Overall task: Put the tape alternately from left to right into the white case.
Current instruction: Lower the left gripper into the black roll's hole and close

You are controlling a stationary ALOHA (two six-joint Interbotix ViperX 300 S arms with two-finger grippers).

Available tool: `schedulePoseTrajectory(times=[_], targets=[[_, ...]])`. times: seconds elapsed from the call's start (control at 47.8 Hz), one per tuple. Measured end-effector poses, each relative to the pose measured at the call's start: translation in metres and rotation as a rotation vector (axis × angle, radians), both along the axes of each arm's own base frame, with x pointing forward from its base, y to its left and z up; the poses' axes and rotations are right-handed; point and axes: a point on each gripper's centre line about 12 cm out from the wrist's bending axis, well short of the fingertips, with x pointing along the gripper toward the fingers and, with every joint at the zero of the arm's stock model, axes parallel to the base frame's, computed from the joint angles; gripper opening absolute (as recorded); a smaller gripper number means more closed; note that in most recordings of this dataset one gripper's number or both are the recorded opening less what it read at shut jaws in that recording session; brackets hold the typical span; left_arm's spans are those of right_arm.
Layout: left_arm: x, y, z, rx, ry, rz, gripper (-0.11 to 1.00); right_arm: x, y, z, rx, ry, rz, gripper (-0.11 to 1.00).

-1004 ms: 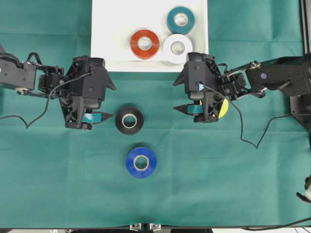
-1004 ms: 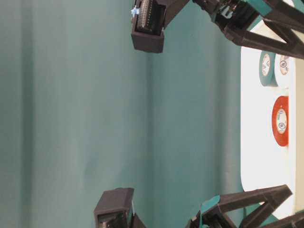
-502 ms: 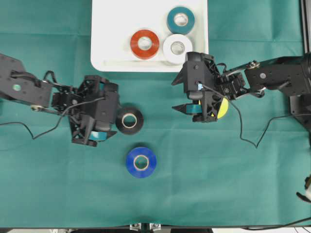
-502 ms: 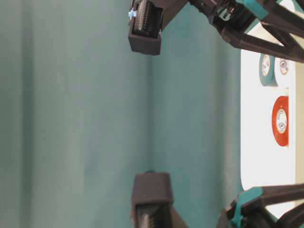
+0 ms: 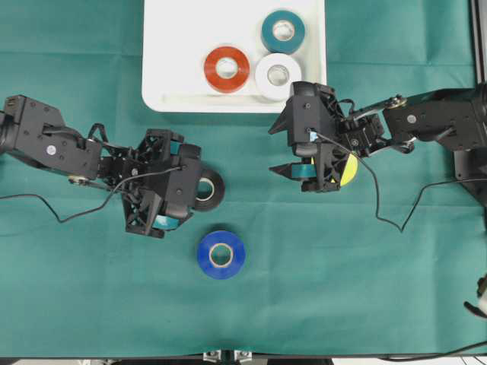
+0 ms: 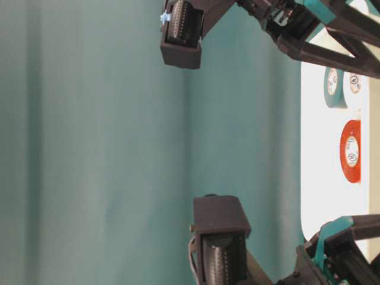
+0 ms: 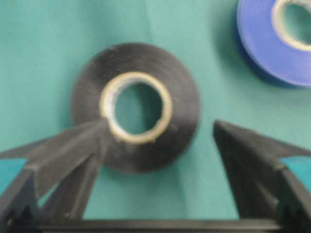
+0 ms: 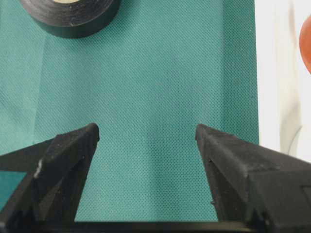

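Black tape (image 7: 136, 108) now sits between the spread jaws of the left gripper (image 7: 158, 133), which has swung in for pickup, while the right gripper (image 8: 146, 133) waits open and empty.

Bright tape rolls showing against a green cloth (image 5: 342, 266).
Red roll (image 5: 227, 68), white roll (image 5: 278, 74) and teal roll (image 5: 283, 31) are lying in the white case (image 5: 167, 53); black roll (image 5: 209, 190) and blue roll (image 5: 221, 254) are lying outside.
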Motion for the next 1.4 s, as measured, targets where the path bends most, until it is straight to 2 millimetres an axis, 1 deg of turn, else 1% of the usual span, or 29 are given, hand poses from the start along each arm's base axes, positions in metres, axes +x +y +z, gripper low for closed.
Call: schedulePoseTrajectory(times=[0.314,0.502,0.606,0.962,1.276,1.401], targets=[[0.009,-0.002,0.0,-0.001,-0.017,-0.002,0.68,0.0,0.001,0.0,0.0,0.0,0.002,0.85],[0.016,-0.007,-0.002,-0.002,-0.017,-0.012,0.68,0.0,0.0,0.0,0.0,0.0,0.0,0.85],[0.015,-0.011,-0.006,0.0,-0.003,-0.023,0.68,0.0,0.0,0.001,0.0,-0.002,0.0,0.85],[0.014,-0.012,-0.008,0.005,0.032,-0.024,0.68,0.0,0.001,0.001,0.001,-0.002,0.0,0.85],[0.019,-0.015,-0.016,0.008,0.044,-0.029,0.67,0.0,0.001,0.0,0.0,0.0,0.002,0.85],[0.021,-0.016,-0.015,0.007,0.044,-0.03,0.66,0.0,0.001,0.001,0.001,-0.003,0.002,0.85]])
